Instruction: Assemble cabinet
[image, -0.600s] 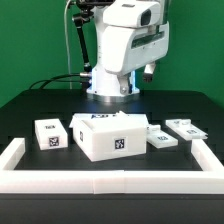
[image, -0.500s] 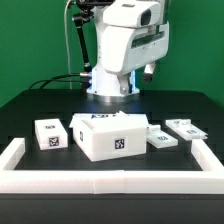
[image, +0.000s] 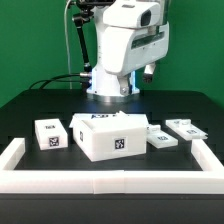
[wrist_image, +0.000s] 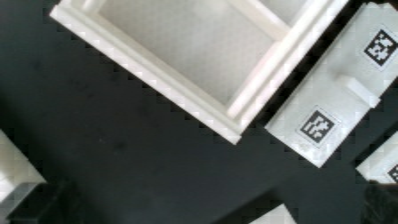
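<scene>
No change since earlier. Matte white boxy cabinet body (image: 100, 137) static, carrying black-and-white square tags (image: 120, 143). Jaws: open.

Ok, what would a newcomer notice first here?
The white robot arm looms at the back middle of the black table. In front of it sits the boxy cabinet body, the largest white part, with a small tagged block on the exterior view's left and flat panels on that view's right.
</scene>
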